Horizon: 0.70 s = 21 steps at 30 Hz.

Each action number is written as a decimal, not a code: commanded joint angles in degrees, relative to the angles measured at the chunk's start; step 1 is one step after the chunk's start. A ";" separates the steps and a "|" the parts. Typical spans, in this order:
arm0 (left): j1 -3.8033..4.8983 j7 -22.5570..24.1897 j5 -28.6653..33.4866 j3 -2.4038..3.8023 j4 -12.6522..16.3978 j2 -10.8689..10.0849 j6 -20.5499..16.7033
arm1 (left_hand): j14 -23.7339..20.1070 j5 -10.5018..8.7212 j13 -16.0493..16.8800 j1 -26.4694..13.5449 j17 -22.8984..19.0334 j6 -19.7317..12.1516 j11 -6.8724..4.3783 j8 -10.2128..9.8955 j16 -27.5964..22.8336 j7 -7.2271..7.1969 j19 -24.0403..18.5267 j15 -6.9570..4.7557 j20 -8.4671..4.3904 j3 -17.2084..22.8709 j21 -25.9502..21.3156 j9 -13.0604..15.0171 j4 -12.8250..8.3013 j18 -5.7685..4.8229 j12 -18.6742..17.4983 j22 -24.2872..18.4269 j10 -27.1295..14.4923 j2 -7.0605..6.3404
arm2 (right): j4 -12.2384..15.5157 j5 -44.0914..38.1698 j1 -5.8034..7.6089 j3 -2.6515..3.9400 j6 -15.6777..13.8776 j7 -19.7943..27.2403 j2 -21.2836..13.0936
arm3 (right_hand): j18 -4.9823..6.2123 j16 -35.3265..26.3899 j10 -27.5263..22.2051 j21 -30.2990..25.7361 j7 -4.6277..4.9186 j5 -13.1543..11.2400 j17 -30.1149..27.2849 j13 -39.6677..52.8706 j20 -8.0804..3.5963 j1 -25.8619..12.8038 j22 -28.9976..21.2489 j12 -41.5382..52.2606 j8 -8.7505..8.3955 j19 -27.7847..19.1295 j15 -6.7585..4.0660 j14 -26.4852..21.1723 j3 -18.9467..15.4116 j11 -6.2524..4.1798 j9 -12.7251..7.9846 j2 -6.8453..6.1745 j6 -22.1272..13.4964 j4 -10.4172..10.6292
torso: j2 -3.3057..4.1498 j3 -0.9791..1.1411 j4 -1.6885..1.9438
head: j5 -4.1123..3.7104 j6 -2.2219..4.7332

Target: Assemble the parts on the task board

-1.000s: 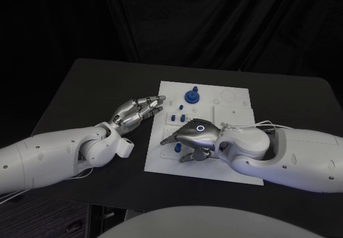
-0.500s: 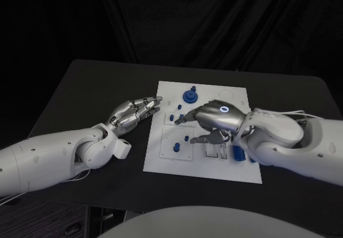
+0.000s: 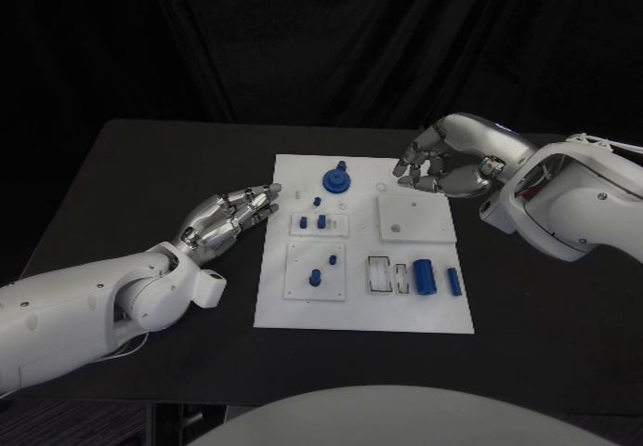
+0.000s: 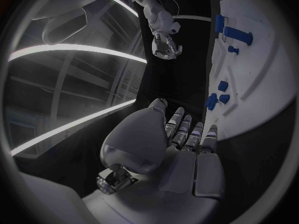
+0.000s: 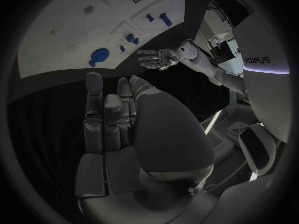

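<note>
Black table [image 3: 148, 167], white task board [image 3: 361, 311]; left hand [image 3: 235, 218] spread, empty; right hand [image 3: 449, 163] seemingly curled, empty.

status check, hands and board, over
Left hand open beside task board. Right hand curled, holding nothing, off the board's far right corner. Blue parts on board, nothing blocking.

White task board [image 3: 360, 311] lies flat mid-table (blue parts [image 3: 424, 276] scattered on it)

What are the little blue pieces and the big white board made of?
The blue pieces look like matte plastic: one even colour with no shine. The white task board seems a flat, dull plate of plastic or painted material; the pictures leave that open. The table under it is matte black.
</note>
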 commanded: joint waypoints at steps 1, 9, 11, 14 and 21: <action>-0.10 1.07 -0.15 0.04 0.28 0.05 -0.01 | 0.04 0.37 0.10 0.43 0.06 0.56 0.37 0.39 0.24 1.04 -0.16 -0.44 -0.07 0.46 0.03 0.10 0.05 0.59 0.33 -0.01 0.06 -0.04 | 0.09 1.94 -0.55 -0.04 2.90 -10.55 -1.31 | -0.67 0.94 -1.27 2.76 0.00 -0.26 0.93 1.98 -0.35 -1.24 3.00 2.01 -0.47 1.37 -0.17 1.39 -0.20 -0.14 0.46 -0.54 0.00 0.54 | -0.03 -0.14 -0.19 | -1.22 -0.01; -0.10 0.99 -0.15 0.04 0.31 -0.27 0.01 | 0.04 0.39 0.12 0.45 0.06 0.60 0.42 0.41 0.27 1.07 -0.16 -0.45 -0.06 0.53 0.03 0.11 0.04 0.61 0.41 -0.02 0.13 -0.04 | 0.81 -1.28 -2.84 -0.08 7.18 -22.76 -4.84 | -1.49 9.71 6.02 8.36 0.22 -1.50 10.90 45.02 0.12 -12.72 4.12 42.13 -3.47 3.53 0.41 5.53 -3.40 0.01 1.68 -1.03 -1.05 0.89 | 0.04 -0.18 -0.47 | -4.22 -0.01; -0.10 0.93 -0.15 0.04 0.30 -0.30 0.07 | 0.04 0.39 0.12 0.45 0.06 0.60 0.42 0.41 0.27 1.07 -0.16 -0.45 -0.06 0.53 0.03 0.11 0.04 0.61 0.41 -0.02 0.13 -0.04 | 1.23 -2.53 -3.42 -0.09 9.12 -25.99 -5.52 | -3.62 20.74 21.01 25.97 -1.73 -2.78 25.19 63.24 -1.58 -17.12 7.21 54.00 -1.12 9.05 -1.17 11.52 -4.41 -1.67 3.94 -0.87 2.34 1.26 | 0.09 -0.20 -0.42 | -5.34 -0.01; -0.10 0.88 -0.15 0.04 0.26 -0.27 0.14 | 0.04 0.39 0.12 0.45 0.06 0.60 0.42 0.41 0.27 1.07 -0.16 -0.45 -0.06 0.53 0.03 0.11 0.04 0.61 0.41 -0.02 0.13 -0.04 | 2.04 -4.77 -4.44 -0.09 12.62 -30.11 -6.38 | -6.20 25.17 25.22 43.15 -2.94 -2.43 31.57 67.76 -2.57 -26.44 10.36 56.12 1.27 13.03 -2.55 13.72 -6.05 -2.66 7.11 -1.03 4.43 1.55 | 0.32 0.00 -0.19 | -6.91 -0.01; -0.10 0.83 -0.15 0.04 0.27 -0.23 0.27 | 0.06 0.45 0.13 0.47 0.07 0.73 0.57 0.46 0.35 1.15 -0.13 -0.50 -0.05 0.70 0.05 0.12 0.05 0.64 0.54 0.00 0.24 -0.02 | 3.41 -6.50 -6.15 -0.10 16.67 -33.07 -6.82 | -7.11 25.17 25.22 49.99 -4.37 -3.00 31.57 67.76 -3.89 -32.81 11.51 56.12 4.21 13.80 -3.78 13.72 -5.74 -3.99 12.76 -2.23 5.53 1.72 | 0.41 -0.02 -0.24 | -8.46 -0.01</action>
